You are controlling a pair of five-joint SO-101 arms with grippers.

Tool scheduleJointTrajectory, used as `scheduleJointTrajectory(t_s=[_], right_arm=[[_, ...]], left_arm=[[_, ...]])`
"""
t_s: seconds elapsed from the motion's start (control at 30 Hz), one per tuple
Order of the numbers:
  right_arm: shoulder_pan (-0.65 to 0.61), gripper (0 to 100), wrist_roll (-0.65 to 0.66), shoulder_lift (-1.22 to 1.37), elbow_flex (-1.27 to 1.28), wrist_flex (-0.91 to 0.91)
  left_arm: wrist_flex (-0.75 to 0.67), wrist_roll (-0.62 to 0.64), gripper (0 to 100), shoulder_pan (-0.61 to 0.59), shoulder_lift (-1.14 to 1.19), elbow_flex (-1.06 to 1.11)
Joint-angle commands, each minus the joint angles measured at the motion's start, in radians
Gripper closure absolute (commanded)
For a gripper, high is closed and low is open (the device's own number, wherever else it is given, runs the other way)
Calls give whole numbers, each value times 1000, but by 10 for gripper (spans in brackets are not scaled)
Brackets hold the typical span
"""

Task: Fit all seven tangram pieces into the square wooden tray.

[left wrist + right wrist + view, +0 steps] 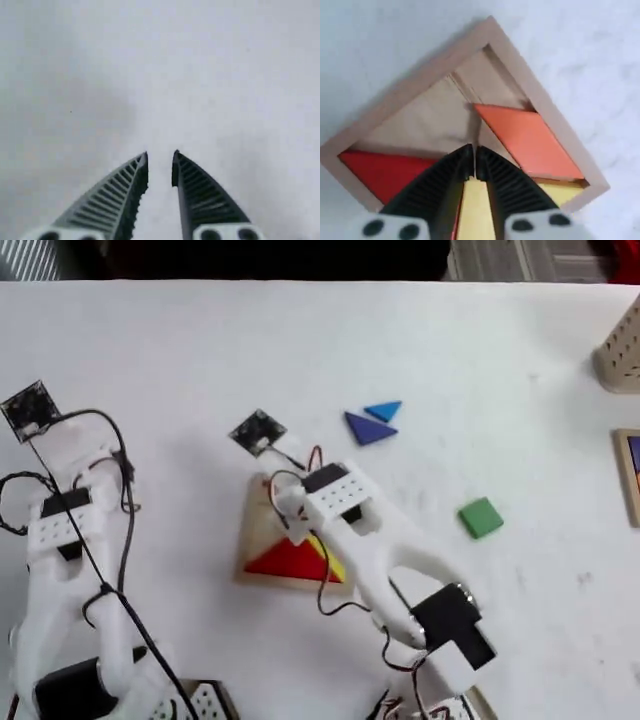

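Right gripper [473, 150] first: we note its jaws drawn together, a mere slit between the tips, and nothing clamped in them. It hangs over the square wooden tray [527, 87], tips above the bare wooden floor near the middle.

Through the wider gap toward the base of the fingers we see the yellow piece [475, 212] lying in the tray. Beside it lies the red triangle [385, 170], along one side of the rim. On the yellow piece's other side an orange parallelogram [527, 140] lies flat against the adjoining rim. We log three pieces in the tray; the remaining floor is bare wood.

Left gripper [160, 155]: jaws slightly parted, nothing between them, plain white table [450, 340] beneath. From above, the left arm [60, 530] stands well apart from the tray, on its left.

Obstruction: in the high view the right arm lies across the tray's far half, covering the place where the wrist view puts the parallelogram; red and yellow show at the near edge.

The high view adds the loose pieces. Beyond the tray, a dark blue triangle [368, 428] and a light blue triangle [384, 411] lie just beside each other. A green square [480, 517] lies to the tray's right, apart from it.

At the right edge we see a perforated wooden block [620, 350] and part of a wooden frame [630, 475].
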Motion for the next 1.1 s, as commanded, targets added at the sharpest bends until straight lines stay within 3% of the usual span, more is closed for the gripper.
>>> scheduleJointTrajectory(t_s=[0.0, 0.2, 0.47, 0.87, 1.07], right_arm=[[13, 979, 5, -110, 20, 18], [-76, 979, 2, -226, 69, 10], [-128, 979, -52, -77, 91, -108], [-128, 979, 40, -62, 66, 71], [-130, 979, 37, -110, 57, 65]], left_arm=[[-21, 11, 898, -1, -5, -41], [-21, 11, 898, 1, -5, -41], [-21, 11, 898, 1, -5, -40], [-21, 11, 898, 1, -5, -40], [-21, 11, 898, 1, -2, -40]])
